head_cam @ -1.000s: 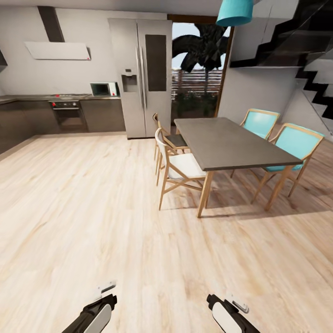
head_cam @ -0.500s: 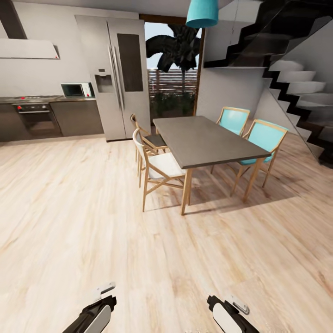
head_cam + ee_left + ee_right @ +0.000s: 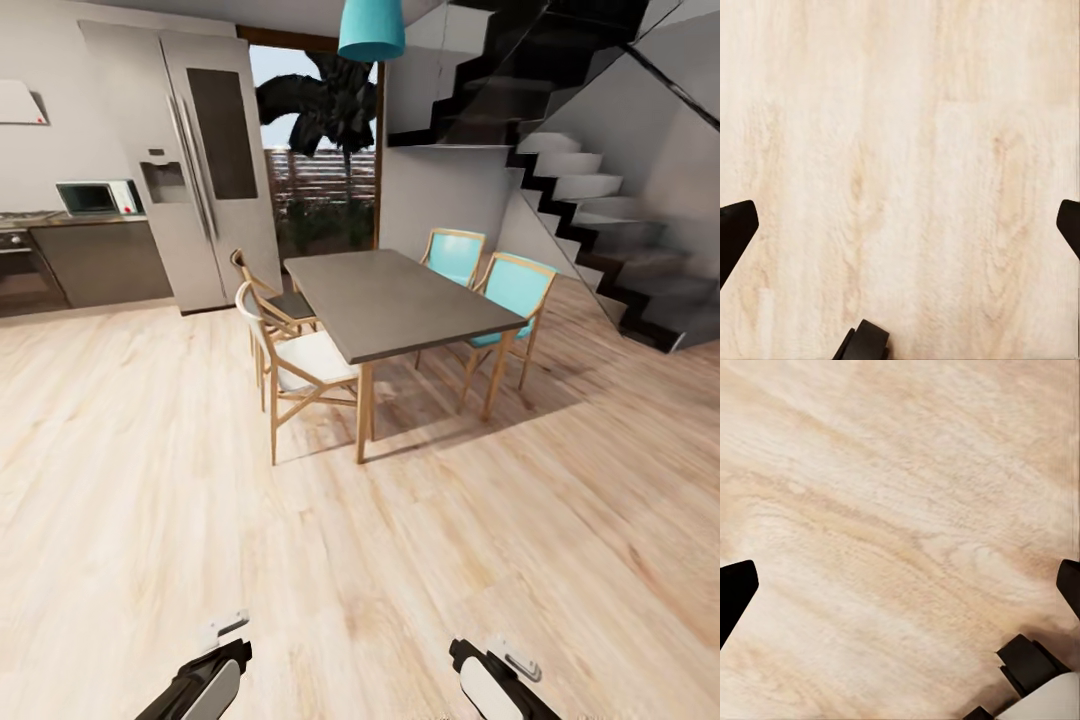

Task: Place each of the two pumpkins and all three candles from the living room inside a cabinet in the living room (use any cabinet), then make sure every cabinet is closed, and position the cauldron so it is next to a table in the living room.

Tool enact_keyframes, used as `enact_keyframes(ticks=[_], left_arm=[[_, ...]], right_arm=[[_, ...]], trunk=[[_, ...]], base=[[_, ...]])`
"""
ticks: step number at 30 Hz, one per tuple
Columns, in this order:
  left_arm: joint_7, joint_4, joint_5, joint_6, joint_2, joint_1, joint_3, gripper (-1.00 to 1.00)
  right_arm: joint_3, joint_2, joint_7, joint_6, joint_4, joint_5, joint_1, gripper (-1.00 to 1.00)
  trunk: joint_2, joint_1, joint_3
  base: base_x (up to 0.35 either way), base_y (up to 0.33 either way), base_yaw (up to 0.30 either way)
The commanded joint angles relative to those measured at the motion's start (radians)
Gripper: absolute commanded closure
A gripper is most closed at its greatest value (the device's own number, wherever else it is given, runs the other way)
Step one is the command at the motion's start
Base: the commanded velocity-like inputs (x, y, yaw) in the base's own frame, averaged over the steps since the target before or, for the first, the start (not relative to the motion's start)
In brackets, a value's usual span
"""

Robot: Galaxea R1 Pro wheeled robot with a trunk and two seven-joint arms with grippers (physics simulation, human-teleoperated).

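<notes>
**Dining area ahead, over plank floor**

A pale wooden floor (image 3: 150, 500) spreads out in front. A tall dark-topped dining table (image 3: 395, 300) stands at 12 o'clock with teal chairs (image 3: 515, 290) beside it. The fridge (image 3: 190, 170) is at 11 and the staircase (image 3: 600, 200) at 2. The left gripper (image 3: 900, 232) and right gripper (image 3: 900, 592) hang spread wide above the planks

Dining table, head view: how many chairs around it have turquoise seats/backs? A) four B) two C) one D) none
B: two turquoise chairs stand on the far side of the dining table, toward the stairs; the two chairs on the near side, one white-cushioned and one dark-seated, are not turquoise.
</notes>
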Motion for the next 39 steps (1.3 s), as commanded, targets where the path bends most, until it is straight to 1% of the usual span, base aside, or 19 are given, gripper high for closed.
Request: enact_keyframes(ticks=[1,5,12,39], left_arm=[[0.008,-0.003,0.004,0.004,0.002,-0.001,-0.006,-1.00],[0.008,-0.003,0.004,0.004,0.002,-0.001,-0.006,-1.00],[0.008,-0.003,0.004,0.004,0.002,-0.001,-0.007,-1.00],[0.008,-0.003,0.004,0.004,0.000,-0.001,-0.007,-1.00]], right_arm=[[0.005,-0.001,-0.007,0.005,0.006,-0.001,-0.001,-1.00],[0.003,-0.001,-0.007,0.005,0.019,-0.002,-0.001,-1.00],[0.003,-0.001,-0.005,0.004,0.024,-0.019,-0.001,-1.00],[0.003,-0.001,-0.007,0.003,0.028,-0.022,-0.001,-1.00]], trunk=[[-0.001,0.000,-0.001],[-0.001,0.000,-0.001],[-0.001,0.000,-0.001],[-0.001,0.000,-0.001]], base=[[0.000,0.000,-0.285],[0.000,0.000,-0.285],[0.000,0.000,-0.285],[0.000,0.000,-0.285]])
